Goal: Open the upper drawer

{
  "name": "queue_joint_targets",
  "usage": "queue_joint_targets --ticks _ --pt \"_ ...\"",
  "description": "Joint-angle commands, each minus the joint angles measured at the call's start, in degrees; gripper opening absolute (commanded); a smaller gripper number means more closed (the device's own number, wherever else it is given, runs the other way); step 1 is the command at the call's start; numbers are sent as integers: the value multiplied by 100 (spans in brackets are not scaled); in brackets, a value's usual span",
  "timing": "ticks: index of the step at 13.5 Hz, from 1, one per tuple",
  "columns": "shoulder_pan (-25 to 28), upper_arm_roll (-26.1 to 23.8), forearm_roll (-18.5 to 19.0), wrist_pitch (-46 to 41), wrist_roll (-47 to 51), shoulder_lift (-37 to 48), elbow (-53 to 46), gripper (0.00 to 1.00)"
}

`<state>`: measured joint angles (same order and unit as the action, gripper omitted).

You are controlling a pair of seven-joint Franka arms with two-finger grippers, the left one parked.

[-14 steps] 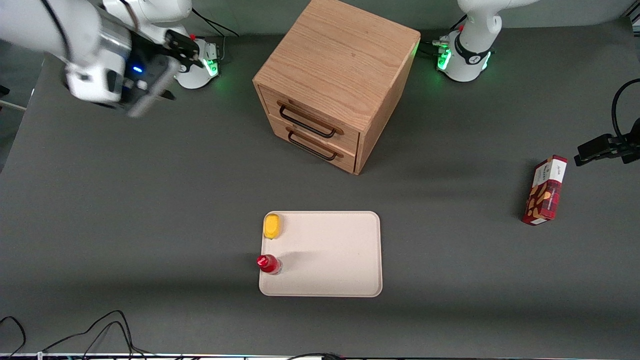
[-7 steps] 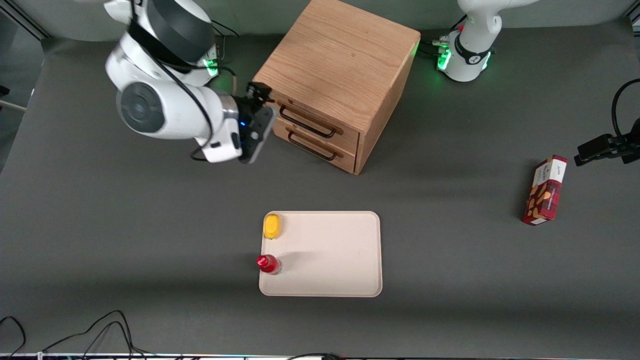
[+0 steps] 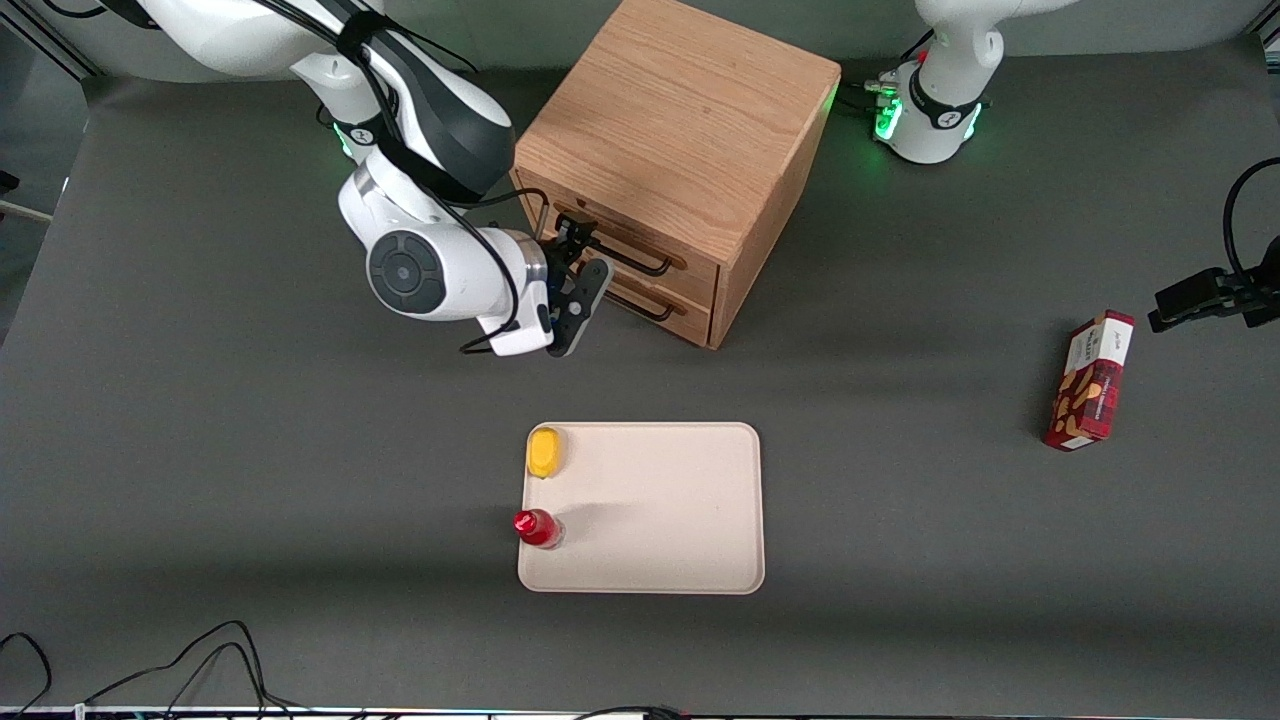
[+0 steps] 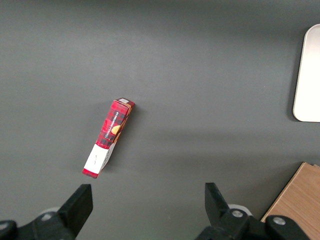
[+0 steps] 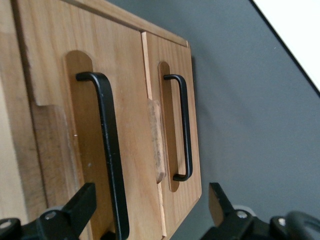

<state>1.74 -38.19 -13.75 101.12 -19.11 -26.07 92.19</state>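
Note:
The light oak cabinet [image 3: 680, 120] stands near the back of the table, both drawers shut. The upper drawer [image 3: 698, 270] has a long black wire handle [image 3: 640, 262], and the lower drawer [image 3: 690, 318] sits under it. My right gripper [image 3: 585, 258] is open, just in front of the drawer fronts at the working arm's end of the handles, touching nothing. In the right wrist view the gripper [image 5: 150, 210] faces the drawer fronts. The upper drawer's handle [image 5: 109, 150] lies between the fingers [image 5: 80, 206], close to one of them. The lower drawer's handle [image 5: 184, 127] is nearer the table.
A cream tray [image 3: 660, 500] lies nearer the front camera than the cabinet, with a yellow object [image 3: 545, 452] and a red bottle [image 3: 537, 527] at its edge. A red box [image 3: 1090, 380] lies toward the parked arm's end, also in the left wrist view [image 4: 108, 137].
My right arm has swung from the working arm's end of the table across to the front of the drawers. The drawers have not moved.

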Motion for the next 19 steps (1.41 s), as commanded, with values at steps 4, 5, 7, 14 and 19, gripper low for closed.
queue_joint_targets --ticks 4,5,7,14,19 --pt "-33 -241 74 417 -67 6 308 100" --pt "-34 -242 74 487 -66 -3 360 100" --pt "-25 -242 74 567 -66 -3 405 100" --pt "-77 -216 496 769 -23 -530 -112 100" --pt "-130 -40 584 673 -66 -794 -675 100"
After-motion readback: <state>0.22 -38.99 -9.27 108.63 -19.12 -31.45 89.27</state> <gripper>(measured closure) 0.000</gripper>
